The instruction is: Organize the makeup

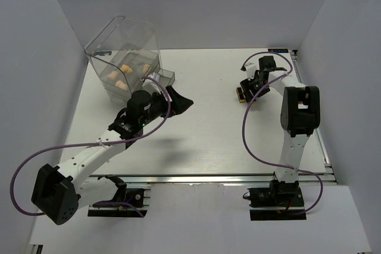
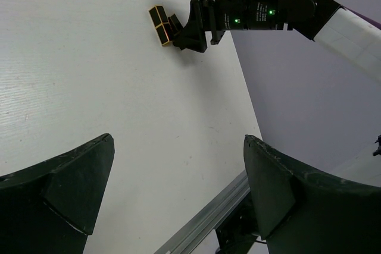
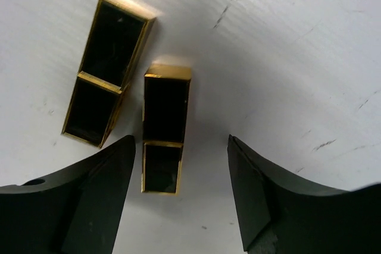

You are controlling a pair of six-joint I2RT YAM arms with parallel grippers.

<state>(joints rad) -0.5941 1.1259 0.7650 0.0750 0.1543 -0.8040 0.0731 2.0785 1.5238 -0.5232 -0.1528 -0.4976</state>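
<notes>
While the right gripper (image 3: 180, 168) hangs open over the table, one lipstick (image 3: 164, 129) lies between its jaws, the second lipstick (image 3: 107, 96) just beside one finger. Close now and that finger may clip the neighbour, skewing the grip. The left gripper (image 2: 178, 165) gapes wide, empty.

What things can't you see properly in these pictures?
1. Top view: the lipstick tubes are tiny and partly under the right end effector.
2. Top view: the sponges blur through the clear box, so their count is unsure.
3. Left wrist view: the bottom edge cuts off the fingers of the left end effector, and the box and sponges are out of frame.
</notes>
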